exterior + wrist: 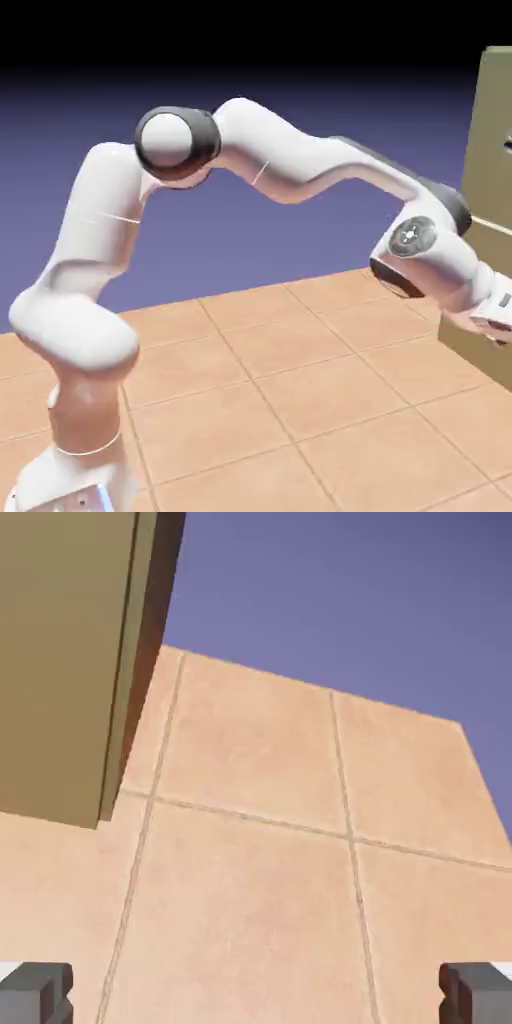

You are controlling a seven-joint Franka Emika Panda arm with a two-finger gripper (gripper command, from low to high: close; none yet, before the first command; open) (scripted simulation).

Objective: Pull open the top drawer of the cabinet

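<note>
While the gripper [256, 997] hangs spread wide with nothing between its fingertips (tiled floor fills the hand view), the approach seems barely begun: the cabinet [490, 200] stands at the exterior view's right edge, its top drawer's handle just showing, so next comes raising and aiming.

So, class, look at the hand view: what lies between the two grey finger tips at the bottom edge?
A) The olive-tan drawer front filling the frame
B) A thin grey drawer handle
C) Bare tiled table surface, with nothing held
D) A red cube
C: the fingertips sit far apart at the bottom corners with only tiled table between them; the cabinet stands off in the hand view's upper left.
</note>
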